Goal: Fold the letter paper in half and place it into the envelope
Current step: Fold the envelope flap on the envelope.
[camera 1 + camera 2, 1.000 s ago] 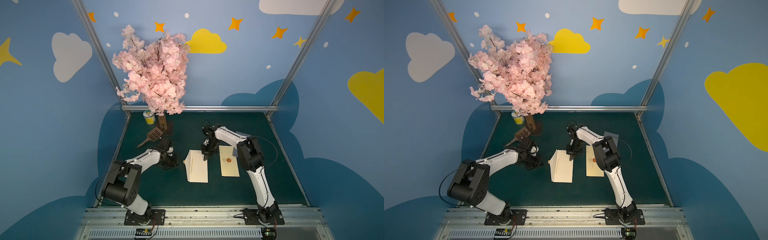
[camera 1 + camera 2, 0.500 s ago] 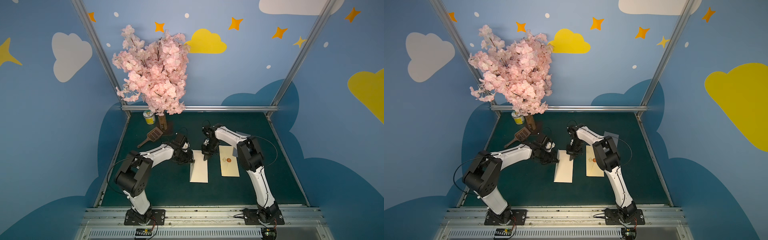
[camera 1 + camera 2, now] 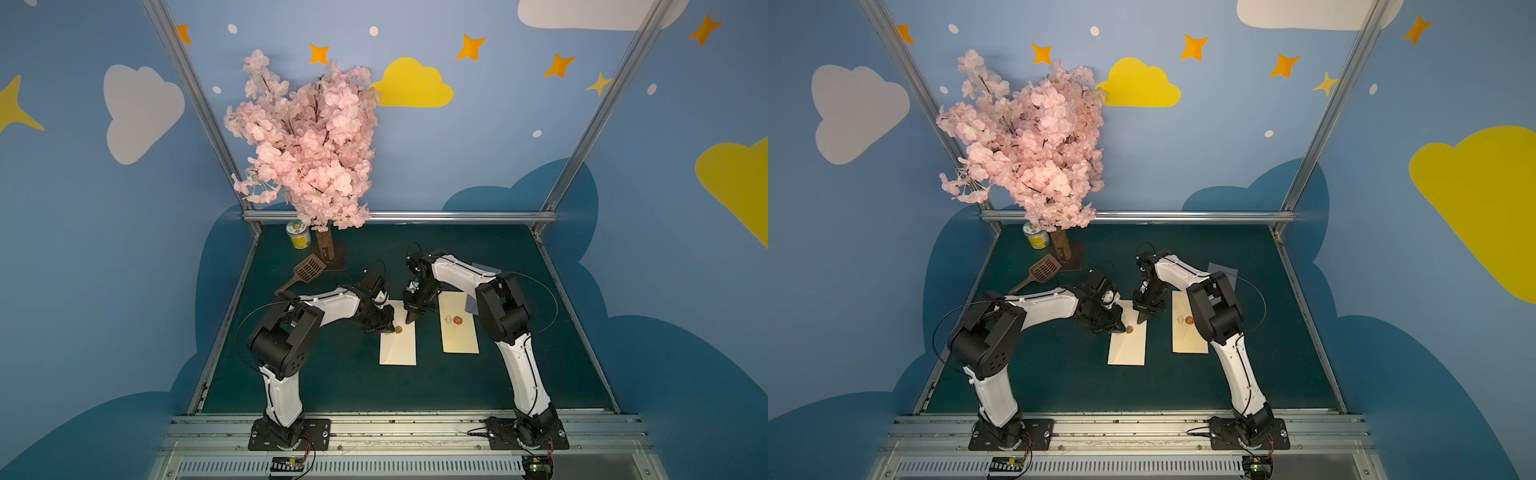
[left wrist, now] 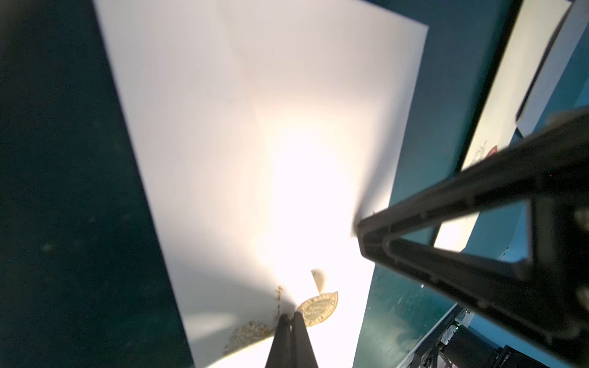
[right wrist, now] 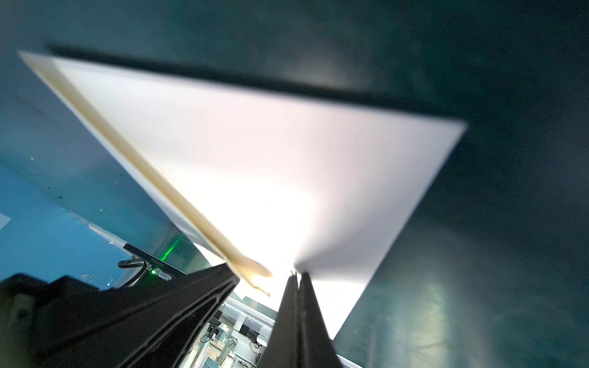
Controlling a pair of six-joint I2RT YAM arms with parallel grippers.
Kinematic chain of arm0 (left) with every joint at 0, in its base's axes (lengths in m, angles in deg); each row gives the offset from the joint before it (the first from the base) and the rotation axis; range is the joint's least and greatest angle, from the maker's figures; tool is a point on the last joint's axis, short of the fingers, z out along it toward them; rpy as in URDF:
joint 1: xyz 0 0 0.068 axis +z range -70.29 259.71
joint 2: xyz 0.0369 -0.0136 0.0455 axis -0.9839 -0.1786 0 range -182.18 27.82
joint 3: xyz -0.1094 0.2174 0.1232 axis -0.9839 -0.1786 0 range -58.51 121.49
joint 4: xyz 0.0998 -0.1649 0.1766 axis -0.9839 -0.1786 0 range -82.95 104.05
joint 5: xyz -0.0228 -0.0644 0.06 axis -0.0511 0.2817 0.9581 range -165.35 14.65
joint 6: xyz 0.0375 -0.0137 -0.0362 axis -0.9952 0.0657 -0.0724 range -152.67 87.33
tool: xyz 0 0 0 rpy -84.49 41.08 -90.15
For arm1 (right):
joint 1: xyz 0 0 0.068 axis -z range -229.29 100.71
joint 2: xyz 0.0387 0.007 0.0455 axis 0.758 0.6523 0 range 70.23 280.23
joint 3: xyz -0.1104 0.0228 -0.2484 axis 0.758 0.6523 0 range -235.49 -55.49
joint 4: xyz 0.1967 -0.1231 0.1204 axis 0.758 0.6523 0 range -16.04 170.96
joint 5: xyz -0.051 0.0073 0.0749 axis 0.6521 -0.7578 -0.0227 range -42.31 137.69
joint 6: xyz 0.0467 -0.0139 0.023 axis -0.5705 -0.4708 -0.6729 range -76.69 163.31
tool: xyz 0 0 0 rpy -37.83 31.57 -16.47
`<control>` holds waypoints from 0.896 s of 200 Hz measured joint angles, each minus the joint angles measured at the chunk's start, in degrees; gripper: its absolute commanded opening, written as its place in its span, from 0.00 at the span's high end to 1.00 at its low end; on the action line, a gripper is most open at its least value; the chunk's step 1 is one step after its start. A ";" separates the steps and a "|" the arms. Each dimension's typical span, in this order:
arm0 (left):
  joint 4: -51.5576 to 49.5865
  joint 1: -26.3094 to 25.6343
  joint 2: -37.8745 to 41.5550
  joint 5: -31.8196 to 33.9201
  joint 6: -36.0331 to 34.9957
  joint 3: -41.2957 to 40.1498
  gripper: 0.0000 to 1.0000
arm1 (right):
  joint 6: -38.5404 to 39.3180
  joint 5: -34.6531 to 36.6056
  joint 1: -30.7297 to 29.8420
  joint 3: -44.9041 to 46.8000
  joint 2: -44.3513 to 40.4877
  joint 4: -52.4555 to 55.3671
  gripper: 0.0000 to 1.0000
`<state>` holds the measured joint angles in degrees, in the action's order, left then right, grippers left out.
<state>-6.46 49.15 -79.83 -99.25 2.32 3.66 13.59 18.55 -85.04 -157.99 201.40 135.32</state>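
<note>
The letter paper lies under left pincer, right pincer (both closed).

Matt cream letter paper; smooth paper envelope; dark matt table.

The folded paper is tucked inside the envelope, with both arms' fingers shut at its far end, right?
Inside: in both top views the envelope's flap is folded over the paper. The left fingers and right fingers are shut at its far end.
</note>
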 measured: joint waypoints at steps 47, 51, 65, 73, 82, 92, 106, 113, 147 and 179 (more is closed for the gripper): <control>-2.60 -0.63 -2.36 0.11 -0.52 3.50 0.97 | -0.83 -2.84 -1.03 5.77 -6.32 -2.73 1.00; -2.82 -0.63 -2.38 0.11 -0.57 3.65 0.97 | -0.96 -3.04 -1.16 5.79 -6.45 -2.93 1.00; -3.48 -0.70 -2.62 0.15 -0.96 4.09 0.97 | -1.33 -3.58 -1.68 5.79 -6.47 -3.96 1.00; -3.80 -0.70 -2.75 0.13 -1.14 4.33 0.97 | -1.53 -3.80 -1.99 5.92 -6.36 -4.55 1.00; -4.15 -0.70 -2.89 0.13 -1.31 4.57 0.97 | -1.84 -4.11 -2.21 5.97 -6.25 -5.03 1.00; -4.35 -0.70 -2.91 0.13 -1.44 4.63 0.97 | -2.08 -4.39 -2.38 5.97 -5.95 -5.57 1.00; -4.98 -0.70 -2.91 0.15 -1.62 4.85 0.97 | -2.43 -4.46 -2.62 5.60 -4.70 -6.08 1.00; -5.22 -0.72 -2.91 0.15 -1.73 4.87 0.97 | -2.51 -4.46 -2.67 5.22 -3.76 -6.32 1.00; -6.25 -0.72 -2.91 0.07 -1.77 5.11 0.97 | -2.99 -5.90 -2.27 4.13 -0.11 -7.02 1.00; -6.67 -0.72 -2.91 -0.15 -1.73 5.14 0.97 | -3.15 -5.95 -2.21 4.09 0.07 -7.02 1.00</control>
<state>-13.13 48.43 -82.74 -99.40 0.59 8.79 10.44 12.60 -87.24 -153.90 201.47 128.31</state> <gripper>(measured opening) 0.048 0.041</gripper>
